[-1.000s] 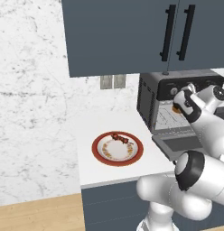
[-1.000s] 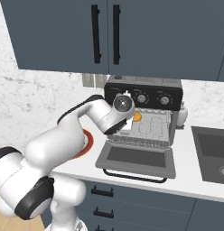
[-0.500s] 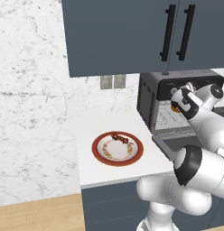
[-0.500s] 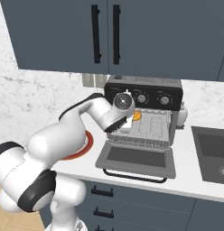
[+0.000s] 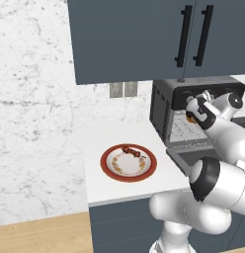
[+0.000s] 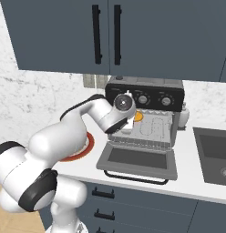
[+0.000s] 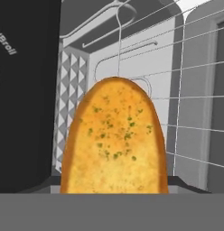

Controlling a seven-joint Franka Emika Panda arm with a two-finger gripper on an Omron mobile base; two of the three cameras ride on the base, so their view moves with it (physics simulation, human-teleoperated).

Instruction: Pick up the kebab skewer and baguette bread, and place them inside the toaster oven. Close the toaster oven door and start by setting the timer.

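Flat, even rendered light fills my base views, with no glare and soft shadow under the dark blue-grey wall cabinets (image 5: 144, 39). My hand view is sharp; the golden-orange speckled baguette loaf (image 7: 114, 140) looks bright against the dim grey-silver oven interior (image 7: 145, 67).

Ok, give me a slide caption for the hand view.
Baguette bread held in the end effector, pointing into the open toaster oven and its wire racks.

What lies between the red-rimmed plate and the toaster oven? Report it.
Bare white counter in the left base view. The plate carries the kebab skewer, and the toaster oven stands apart to its right, nothing between them.
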